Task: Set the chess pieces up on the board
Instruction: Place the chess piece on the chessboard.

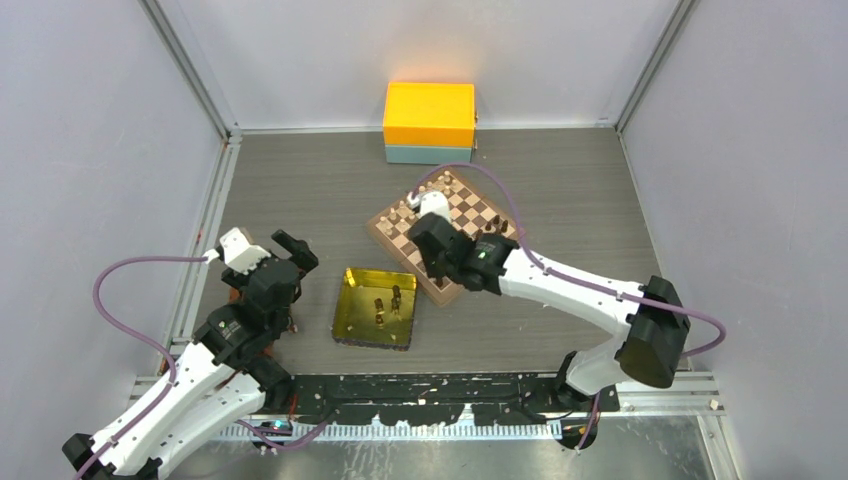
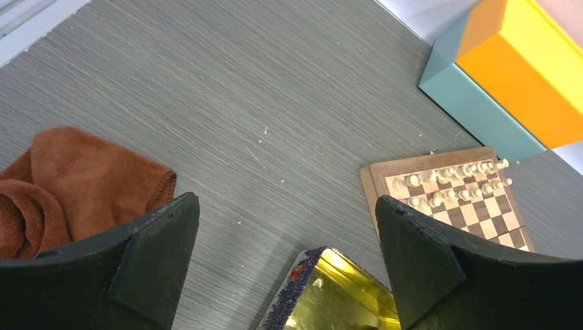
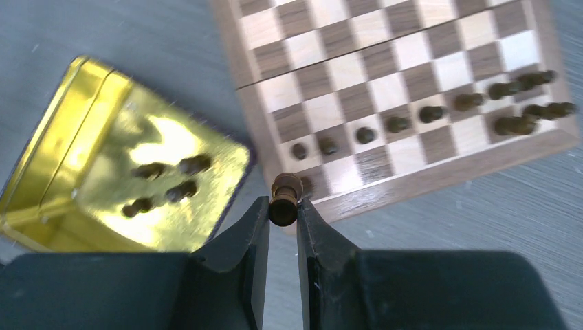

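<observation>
One grey table [image 2: 275,103] is carrying the board [image 3: 447,168], which is lying just beside the gold tray [image 3: 62,110]. My left gripper [image 2: 289,237] is hanging spread wide and empty, and my right gripper [image 3: 282,210] is pinching one dark chess piece [image 3: 285,196] over the board's corner nearest the tray. More dark pieces [image 3: 397,124] are standing along that edge, four lying in the tray.

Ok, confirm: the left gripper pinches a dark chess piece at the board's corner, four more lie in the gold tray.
Wrong arm. The right gripper pinches the dark chess piece at the board's corner, per the right wrist view; four more lie in the gold tray.
</observation>
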Robot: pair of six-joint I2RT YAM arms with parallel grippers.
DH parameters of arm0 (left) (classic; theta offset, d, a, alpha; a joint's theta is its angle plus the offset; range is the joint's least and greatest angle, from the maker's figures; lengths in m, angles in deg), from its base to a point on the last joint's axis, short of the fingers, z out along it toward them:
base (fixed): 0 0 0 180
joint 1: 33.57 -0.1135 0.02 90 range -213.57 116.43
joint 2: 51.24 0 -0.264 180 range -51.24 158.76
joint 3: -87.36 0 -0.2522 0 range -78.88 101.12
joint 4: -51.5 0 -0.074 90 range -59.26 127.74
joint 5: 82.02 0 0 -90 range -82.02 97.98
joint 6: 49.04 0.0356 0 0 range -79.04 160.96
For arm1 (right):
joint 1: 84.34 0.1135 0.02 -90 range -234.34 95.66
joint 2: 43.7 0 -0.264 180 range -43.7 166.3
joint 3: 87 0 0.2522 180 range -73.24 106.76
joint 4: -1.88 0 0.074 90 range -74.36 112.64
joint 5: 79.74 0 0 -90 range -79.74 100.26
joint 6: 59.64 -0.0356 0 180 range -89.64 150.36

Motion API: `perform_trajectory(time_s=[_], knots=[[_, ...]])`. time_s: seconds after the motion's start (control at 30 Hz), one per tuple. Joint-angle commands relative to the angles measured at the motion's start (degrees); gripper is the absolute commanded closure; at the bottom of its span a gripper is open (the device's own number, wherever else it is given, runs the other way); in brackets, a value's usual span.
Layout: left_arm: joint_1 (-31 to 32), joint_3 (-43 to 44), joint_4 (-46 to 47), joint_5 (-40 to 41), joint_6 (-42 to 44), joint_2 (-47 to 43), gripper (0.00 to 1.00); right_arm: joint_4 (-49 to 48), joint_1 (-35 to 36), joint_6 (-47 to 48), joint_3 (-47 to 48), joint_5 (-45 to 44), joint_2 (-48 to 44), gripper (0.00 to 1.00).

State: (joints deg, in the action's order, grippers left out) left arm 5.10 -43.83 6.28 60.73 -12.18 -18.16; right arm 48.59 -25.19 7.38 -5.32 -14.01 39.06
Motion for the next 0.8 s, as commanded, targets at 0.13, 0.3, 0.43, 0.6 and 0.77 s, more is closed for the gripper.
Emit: perform_trajectory(time_s=[0.13,0.3,0.43,0.6,0.77], knots=[[0.26,0.03,3.25,0.63,-0.19,-0.22,0.00,-1.67,-12.42,-1.24,-2.44,-0.78,-1.01,0.99],[0.26,-0.13,3.25,0.60,-0.20,-0.33,0.00,-3.64,-18.44,-1.40,-3.61,1.02,1.51,0.99],[0.27,-0.32,3.24,0.73,-0.09,-0.56,0.00,-5.53,-22.42,-1.91,-4.45,2.92,3.96,0.99],[0.26,-0.49,3.16,0.77,-0.20,-0.64,0.00,-6.50,-25.40,-2.72,-4.46,4.10,6.63,0.99],[0.27,-0.72,3.15,0.86,-0.12,-0.76,0.00,-7.26,-27.63,-3.31,-4.90,5.09,7.46,0.99]])
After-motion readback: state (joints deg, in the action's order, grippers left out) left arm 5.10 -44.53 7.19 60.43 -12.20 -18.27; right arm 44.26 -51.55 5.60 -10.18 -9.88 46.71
